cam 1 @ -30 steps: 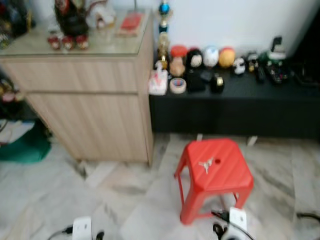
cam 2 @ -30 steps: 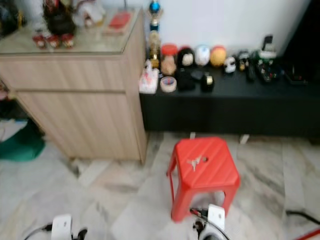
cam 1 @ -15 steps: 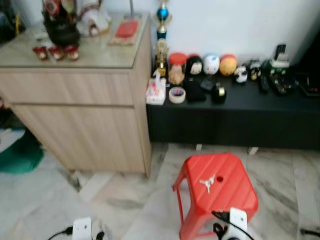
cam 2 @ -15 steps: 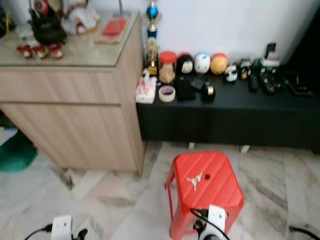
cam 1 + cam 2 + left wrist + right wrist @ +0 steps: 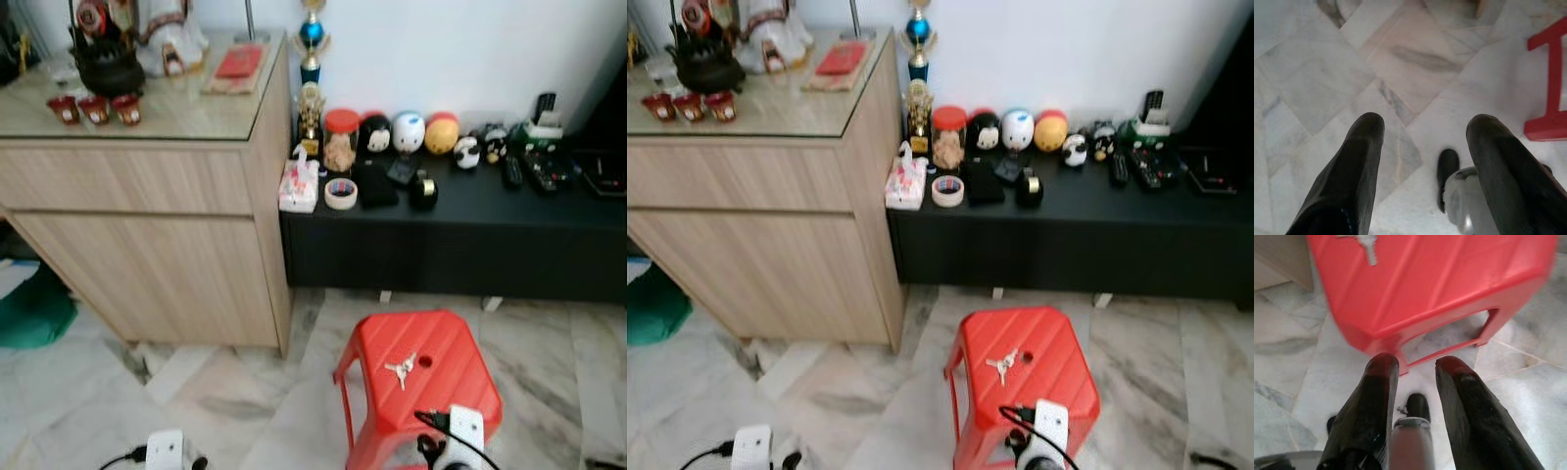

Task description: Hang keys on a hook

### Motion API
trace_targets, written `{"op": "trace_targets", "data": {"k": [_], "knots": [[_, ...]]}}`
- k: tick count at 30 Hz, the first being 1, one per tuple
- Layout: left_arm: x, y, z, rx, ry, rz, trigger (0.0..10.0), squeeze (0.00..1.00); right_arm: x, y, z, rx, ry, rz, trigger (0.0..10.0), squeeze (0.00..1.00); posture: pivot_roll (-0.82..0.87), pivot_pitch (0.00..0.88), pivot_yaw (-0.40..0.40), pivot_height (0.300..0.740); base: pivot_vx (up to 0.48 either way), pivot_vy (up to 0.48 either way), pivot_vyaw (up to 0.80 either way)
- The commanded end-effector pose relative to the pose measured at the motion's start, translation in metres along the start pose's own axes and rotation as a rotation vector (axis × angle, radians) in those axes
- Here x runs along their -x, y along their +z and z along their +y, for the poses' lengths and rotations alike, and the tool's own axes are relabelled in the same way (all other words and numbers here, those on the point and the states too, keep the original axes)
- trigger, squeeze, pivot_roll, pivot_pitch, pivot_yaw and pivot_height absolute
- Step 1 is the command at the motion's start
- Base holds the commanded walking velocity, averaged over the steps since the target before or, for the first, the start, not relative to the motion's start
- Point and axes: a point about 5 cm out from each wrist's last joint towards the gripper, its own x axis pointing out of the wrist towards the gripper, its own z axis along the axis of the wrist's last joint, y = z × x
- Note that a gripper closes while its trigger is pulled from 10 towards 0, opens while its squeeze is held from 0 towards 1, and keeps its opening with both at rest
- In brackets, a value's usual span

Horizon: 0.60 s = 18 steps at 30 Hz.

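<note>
Head cam: we see the keys (image 5: 401,368) lying flat on top of the red stool (image 5: 446,387), near its centre, at 5 o'clock in the frame. Wooden cabinet (image 5: 147,245) sits at 9 o'clock, low black bench (image 5: 460,240) with small figurines at 1 o'clock, marble floor (image 5: 225,401) below.

Left wrist cam: our left hand (image 5: 1422,134) hangs over the floor, fingers spread wide, nothing between them; a stool leg (image 5: 1550,93) is off to one side.

Right wrist cam: our right hand (image 5: 1415,367) hovers beside the stool's lower edge, fingers parted with a narrow gap, empty. Keys (image 5: 1367,245) are on the stool top, well apart from the fingertips.
</note>
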Motion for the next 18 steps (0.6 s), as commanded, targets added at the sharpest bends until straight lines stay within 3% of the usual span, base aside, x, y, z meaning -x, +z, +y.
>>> {"op": "trace_targets", "data": {"k": [1, 18], "knots": [[0.002, -0.007, -0.001, -0.006, -0.001, 0.027, 10.0, 0.0, 0.0, 0.004, -0.003, 0.012, -0.007, -0.016, 10.0, 0.0, 0.05, 0.055, 0.0, 0.74, 0.0, -0.42, 0.0], [0.002, -0.008, -0.001, -0.045, 0.008, 0.032, 10.0, 0.0, -0.003, 0.017, 0.008, 0.053, 0.026, -0.061, 10.0, 0.0, 0.05, 0.035, -0.005, 0.74, 0.0, -0.053, 0.0]]}}
